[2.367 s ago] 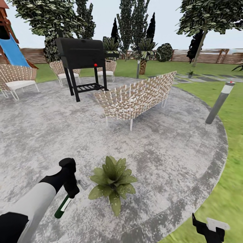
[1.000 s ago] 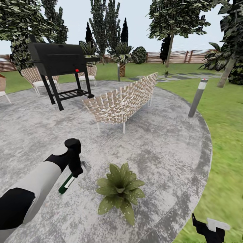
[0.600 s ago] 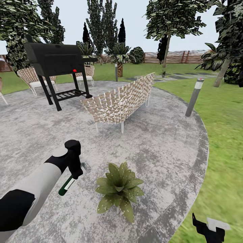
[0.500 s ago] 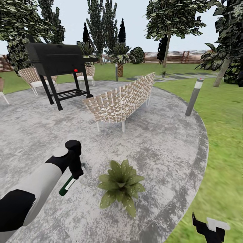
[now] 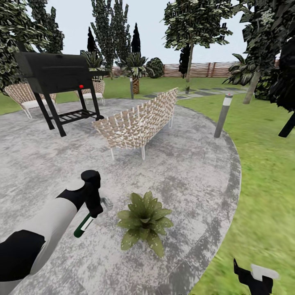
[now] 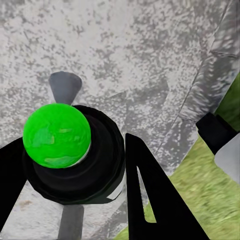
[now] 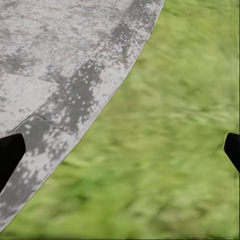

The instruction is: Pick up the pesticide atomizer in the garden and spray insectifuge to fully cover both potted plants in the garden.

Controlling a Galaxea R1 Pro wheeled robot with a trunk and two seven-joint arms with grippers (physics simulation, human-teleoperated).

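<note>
Spanning most of head view: round grey patio (image 5: pixel 192 172), lawn (image 5: pixel 266 164) along its right edge. Standing far back on patio: black grill (image 5: pixel 57 76), woven bench (image 5: pixel 137 123) beside it. Sitting low on paving, near left pincer: potted plant (image 5: pixel 144 219). Left pincer (image 5: pixel 93 207) clenched on pesticide atomizer (image 5: pixel 83 226), green end down. Right pincer (image 7: pixel 120 150) spread wide over patio edge and grass.

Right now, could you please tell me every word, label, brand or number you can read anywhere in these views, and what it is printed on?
None: no readable text anywhere. The pesticide atomizer in the left gripper, the black grill and the post light all show plain surfaces.
</note>
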